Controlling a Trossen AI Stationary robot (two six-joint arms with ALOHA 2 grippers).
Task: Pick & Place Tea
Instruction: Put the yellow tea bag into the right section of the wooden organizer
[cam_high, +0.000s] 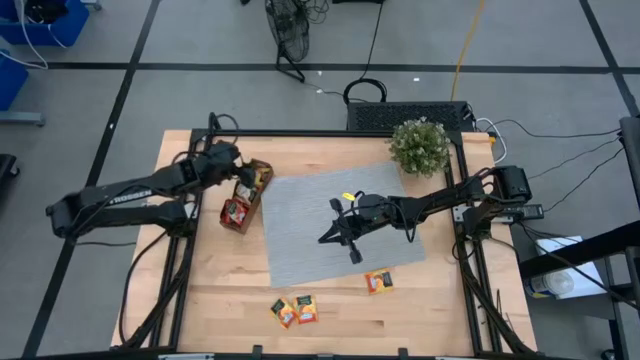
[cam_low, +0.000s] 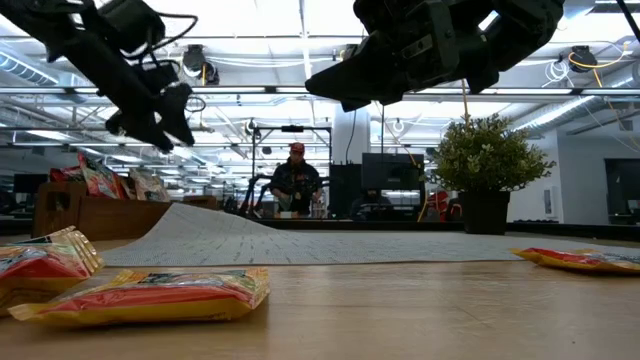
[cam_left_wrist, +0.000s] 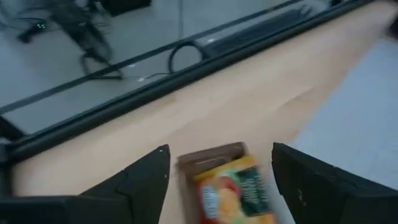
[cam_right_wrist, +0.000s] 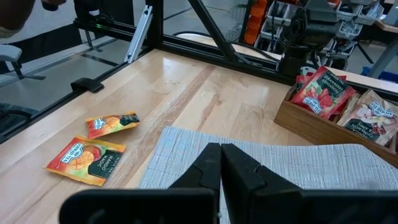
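The brown wooden tray (cam_high: 243, 199) stands at the mat's left edge and holds several tea sachets (cam_high: 237, 212), some leaning upright (cam_right_wrist: 323, 87). My left gripper (cam_left_wrist: 221, 168) hangs open above the tray's far end, over a yellow-green sachet (cam_left_wrist: 233, 190) that lies in the tray. Three more sachets lie flat on the table near the front edge (cam_high: 283, 313), (cam_high: 306, 308), (cam_high: 378, 281). My right gripper (cam_high: 340, 232) is shut and holds nothing, hovering over the middle of the grey woven mat (cam_high: 300, 230).
A potted plant (cam_high: 418, 145) stands at the mat's far right corner. The mat's left edge rides up against the tray (cam_low: 90, 215). Bare wood lies between the mat and the front edge. A person (cam_low: 297, 180) stands in the room beyond the table.
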